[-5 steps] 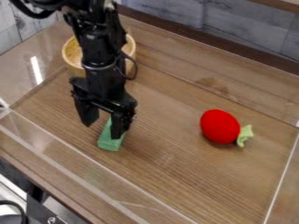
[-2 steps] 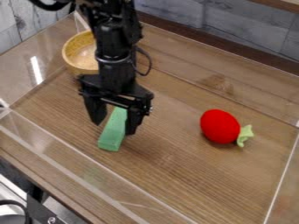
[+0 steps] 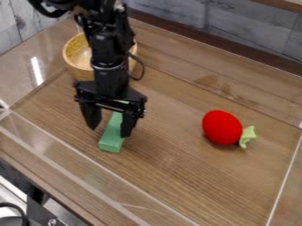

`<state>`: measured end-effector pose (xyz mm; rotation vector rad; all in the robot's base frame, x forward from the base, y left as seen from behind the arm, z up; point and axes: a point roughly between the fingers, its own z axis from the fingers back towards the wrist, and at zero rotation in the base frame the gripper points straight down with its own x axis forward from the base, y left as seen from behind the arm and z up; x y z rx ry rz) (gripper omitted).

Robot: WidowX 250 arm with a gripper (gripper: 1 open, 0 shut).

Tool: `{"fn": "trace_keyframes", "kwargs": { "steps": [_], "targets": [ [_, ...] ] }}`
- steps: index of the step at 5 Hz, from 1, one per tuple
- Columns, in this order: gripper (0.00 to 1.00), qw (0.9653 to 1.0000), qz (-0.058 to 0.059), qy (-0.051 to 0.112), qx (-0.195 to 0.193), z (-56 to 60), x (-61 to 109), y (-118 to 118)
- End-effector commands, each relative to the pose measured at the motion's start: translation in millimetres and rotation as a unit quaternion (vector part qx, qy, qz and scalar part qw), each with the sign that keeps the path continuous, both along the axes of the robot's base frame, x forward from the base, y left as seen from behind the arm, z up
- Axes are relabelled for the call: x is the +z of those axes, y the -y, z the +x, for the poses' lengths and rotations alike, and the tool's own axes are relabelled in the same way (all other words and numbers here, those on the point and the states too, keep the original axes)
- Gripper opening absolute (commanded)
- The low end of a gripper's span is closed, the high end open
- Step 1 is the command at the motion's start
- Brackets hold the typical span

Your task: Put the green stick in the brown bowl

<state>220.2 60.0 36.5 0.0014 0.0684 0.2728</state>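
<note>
The green stick point(image 3: 113, 135) lies flat on the wooden table, a light green block pointing roughly toward the camera. My gripper point(image 3: 109, 124) hangs straight over its far end, open, with one dark finger on each side of the block. Whether the fingertips touch the table I cannot tell. The brown bowl point(image 3: 78, 55) stands behind the arm at the back left, its right part hidden by the arm.
A red strawberry-like toy point(image 3: 222, 127) with a green leaf lies to the right. Clear plastic walls point(image 3: 35, 141) fence the table on the front and sides. A black cable runs beside the bowl.
The gripper swung to the right and up off the stick, then came back left and down over its far end. The stick itself has stayed in place.
</note>
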Motion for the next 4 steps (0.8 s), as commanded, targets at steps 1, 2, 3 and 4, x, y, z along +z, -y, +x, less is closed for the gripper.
{"fn": "trace_keyframes", "kwargs": {
  "steps": [1, 2, 3, 4],
  "targets": [
    [1.00, 0.9994, 0.009, 0.027, 0.018, 14.9, 9.0, -4.0],
    [1.00, 0.9991, 0.009, 0.026, 0.032, 17.0, 7.3, -1.2],
    [1.00, 0.9995, 0.009, 0.026, 0.018, 20.5, 3.8, -8.2],
    [1.00, 0.9996, 0.009, 0.024, 0.008, 22.7, 1.1, -15.3]
  ]
}}
